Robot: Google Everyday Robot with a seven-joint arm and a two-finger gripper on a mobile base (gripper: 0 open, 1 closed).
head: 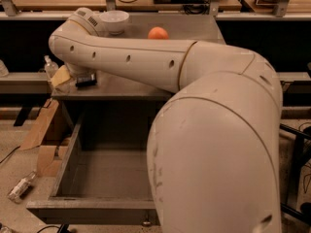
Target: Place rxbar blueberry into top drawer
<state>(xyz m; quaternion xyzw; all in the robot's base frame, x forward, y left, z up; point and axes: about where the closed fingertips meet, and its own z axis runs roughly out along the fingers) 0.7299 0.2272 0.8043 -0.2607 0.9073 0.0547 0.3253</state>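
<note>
- The gripper [77, 74] hung at the end of the arm [136, 57], low over the front-left corner of the bench [131, 87], mostly hidden under the wrist.
- Whether it was clenched, released or grasping anything could not be told.
- The rxbar blueberry [86, 81] lay flat on that same bench corner, just beside the gripper on the camera-right, front side. Touching or apart could not be told.
- The bar's long axis ran roughly front to back in the view.
- The top drawer [92, 210] stood pulled out, below and in front of the bench edge. Its open well sat straight toward the camera from the bar.
- Judgement: the bar was not yet in the drawer. Once held, the move needed was a short carry over the front edge and down.
- Judgement: a grip across the bar's short width suited best, so the jaws should close left to right.
- A white bowl [114, 21] and an orange [158, 33] sat at the bench's back, well apart from the bar.
</note>
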